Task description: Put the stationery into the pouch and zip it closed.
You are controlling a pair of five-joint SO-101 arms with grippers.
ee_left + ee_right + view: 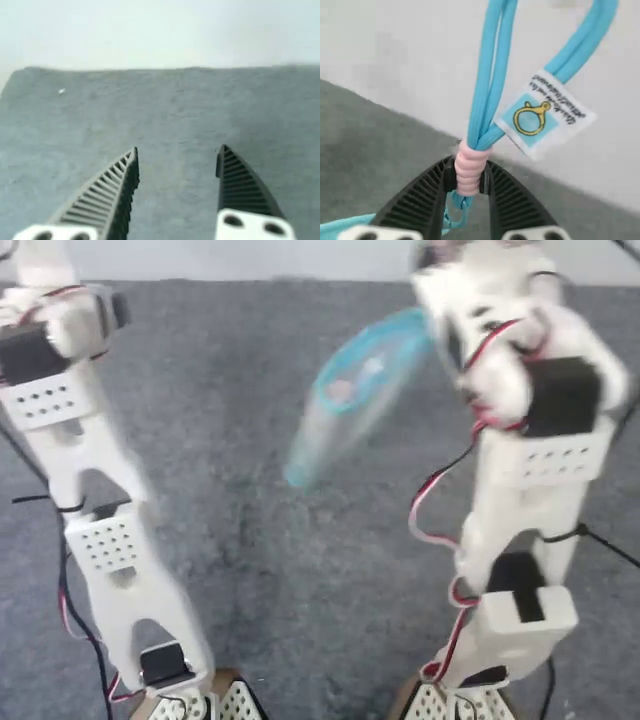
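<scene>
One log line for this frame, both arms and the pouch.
right end effector: shut on pink bead of blue cord | pouch: held by cord, tilted | left end effector: open over mat

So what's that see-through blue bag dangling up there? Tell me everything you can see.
The pouch looks like clear soft plastic with light blue edging and something pink inside. It hangs tilted above the grey mat. Its blue cord loop carries a white tag and a pink ribbed collar, which the right gripper is clamped on.
</scene>
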